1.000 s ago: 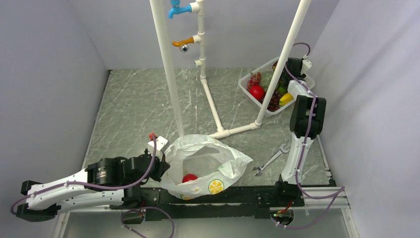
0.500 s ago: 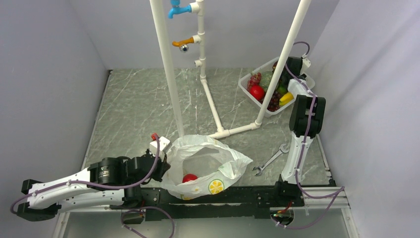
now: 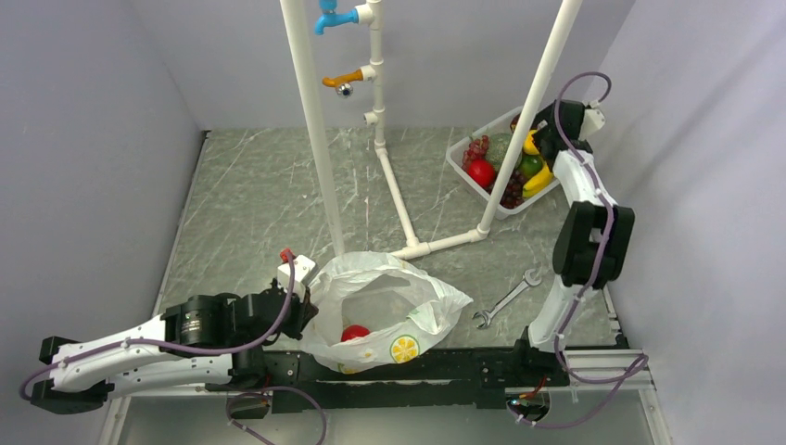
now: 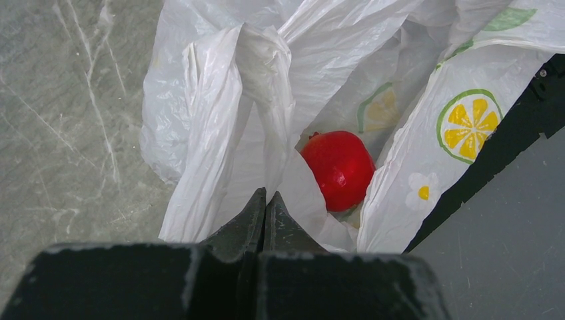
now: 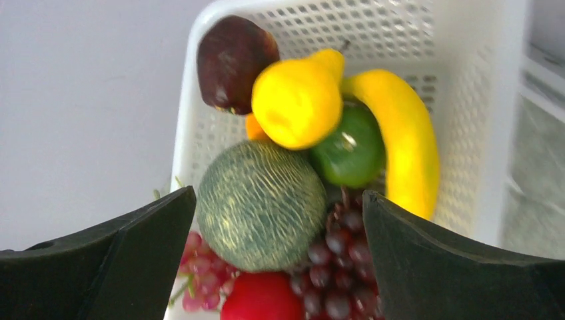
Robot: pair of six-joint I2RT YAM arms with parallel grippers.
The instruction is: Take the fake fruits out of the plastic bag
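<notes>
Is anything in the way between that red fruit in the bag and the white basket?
Yes: the white pipe frame crosses the table between the red fruit and the basket. The plastic bag gapes open above the fruit.

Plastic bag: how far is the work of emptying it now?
Done: a banana and a red apple already lie in the white basket at the far right. In hand: the left gripper is shut on the plastic bag at its edge; the right gripper hangs open and empty above the basket. Left: one red fruit lies inside the bag, so at least one more trip seems needed.
</notes>
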